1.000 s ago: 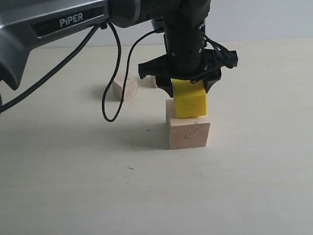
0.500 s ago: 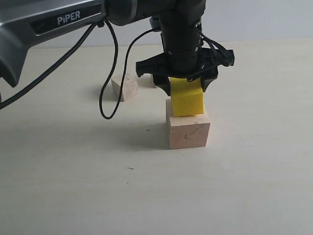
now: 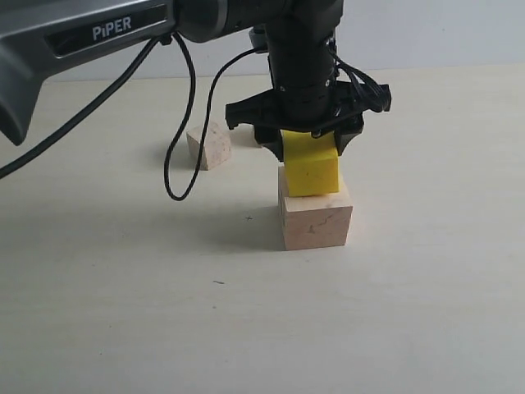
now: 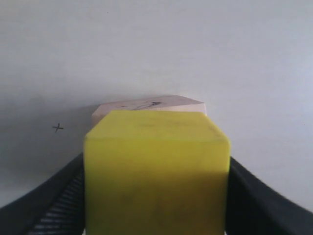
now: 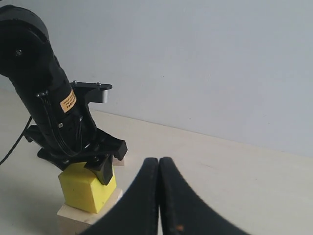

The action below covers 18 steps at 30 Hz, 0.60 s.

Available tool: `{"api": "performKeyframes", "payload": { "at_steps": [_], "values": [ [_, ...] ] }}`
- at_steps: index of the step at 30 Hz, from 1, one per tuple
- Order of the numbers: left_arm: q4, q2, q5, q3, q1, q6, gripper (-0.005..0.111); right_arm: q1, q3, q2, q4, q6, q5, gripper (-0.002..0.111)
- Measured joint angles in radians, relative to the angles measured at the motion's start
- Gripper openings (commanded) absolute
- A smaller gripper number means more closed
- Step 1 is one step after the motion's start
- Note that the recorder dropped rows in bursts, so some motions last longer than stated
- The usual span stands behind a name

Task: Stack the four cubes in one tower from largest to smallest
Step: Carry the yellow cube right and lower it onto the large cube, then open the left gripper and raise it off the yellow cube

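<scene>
Exterior: compared with a second earlier, the yellow cube [image 3: 312, 171] had shifted a bit left. It still sat over the large cube [image 3: 317, 220] at frame centre. The left jaws stood wide, clamped on yellow's sides. Yellow's bottom face was on or just above the large cube; contact was unclear. Judged: second level nearly placed, release next. A small cube [image 3: 209, 146] sat on the counter [image 3: 123, 320] upper left of the stack, well apart. Another pale cube [image 3: 246, 136] was mostly hidden behind the arm. A loose cable [image 3: 174, 172] hung left of the stack, near the small cube, and might snag a later pick.

Left wrist: yellow filled the lower centre, black jaws against both sides. The large cube's cracked top [image 4: 146, 105] peeked out beyond it. An x mark [image 4: 58, 128] at left.

Right wrist: the right jaws were pressed together, empty, bottom centre. The stack was lower left under the left arm [image 5: 46, 107].
</scene>
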Motion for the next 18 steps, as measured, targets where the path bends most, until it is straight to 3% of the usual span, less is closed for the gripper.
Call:
{"api": "performKeyframes", "payload": {
  "at_steps": [13,16,18],
  "values": [
    [-0.015,0.010,-0.013,0.014,0.000,0.015,0.001,0.000,0.000,0.000,0.000,0.000,0.000,0.000],
    [-0.015,0.012,-0.013,0.012,0.000,0.019,0.018,0.000,0.000,0.000,0.000,0.000,0.000,0.000],
    [-0.015,0.012,-0.013,0.012,0.000,0.019,0.038,0.000,0.000,0.000,0.000,0.000,0.000,0.000]
  ]
}}
